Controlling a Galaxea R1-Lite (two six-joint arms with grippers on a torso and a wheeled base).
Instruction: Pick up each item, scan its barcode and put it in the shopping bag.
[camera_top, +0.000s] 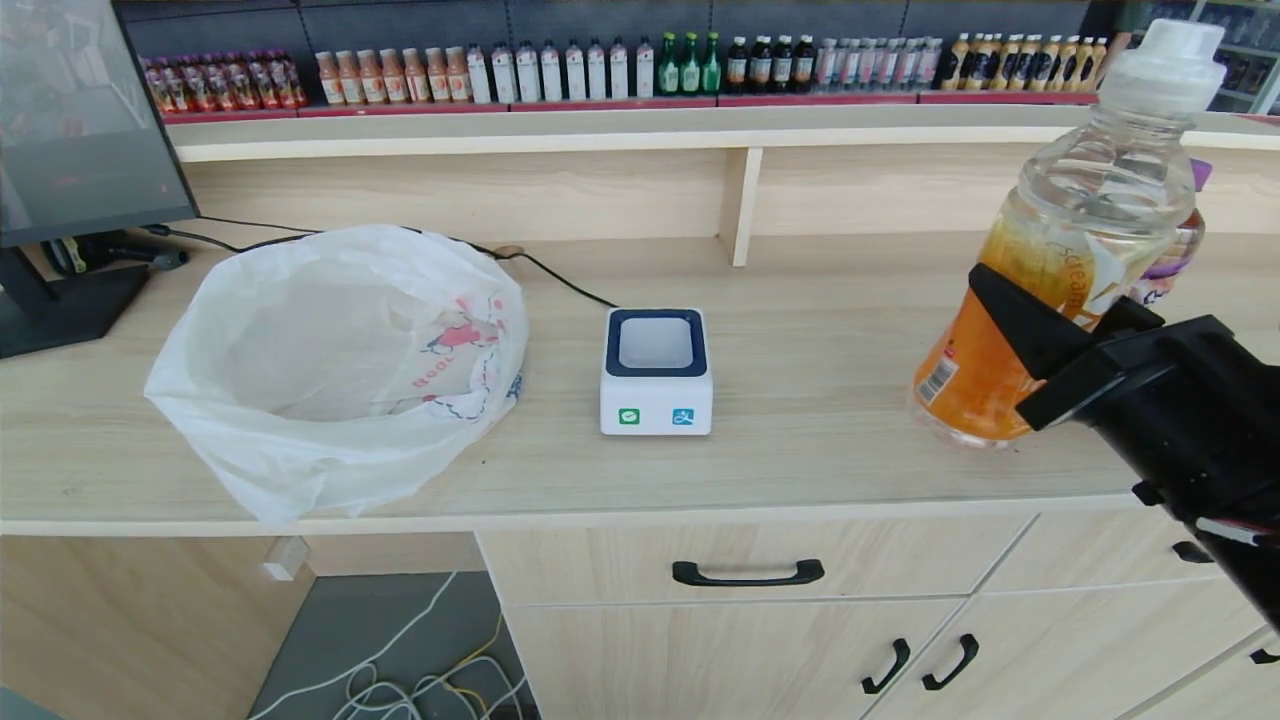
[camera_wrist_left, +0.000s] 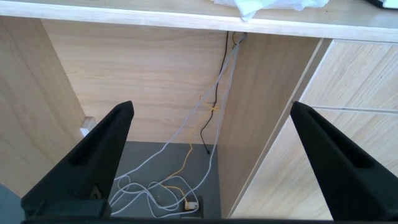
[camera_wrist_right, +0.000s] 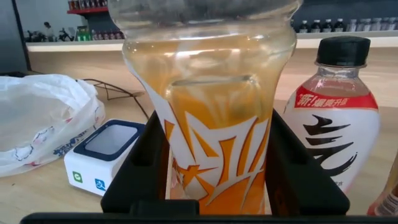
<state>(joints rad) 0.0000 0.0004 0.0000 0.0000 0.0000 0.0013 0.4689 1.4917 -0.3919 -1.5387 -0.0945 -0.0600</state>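
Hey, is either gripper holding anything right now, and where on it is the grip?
The right gripper holds the orange drink bottle, jaws clamped on its labelled lower body. The left gripper is open and holds nothing.

Pale wood table (camera_top: 800, 330), with a raised ledge (camera_top: 600, 125) along its back on one upright divider (camera_top: 740, 205). Beneath are drawers with black handles (camera_top: 748, 573). Beside them is an open bay with grey floor (camera_top: 330, 640) and loose cables (camera_top: 440, 685). Dark monitor (camera_top: 80, 120) at the table's end. Bottled drinks (camera_top: 620, 68) are shelved behind.
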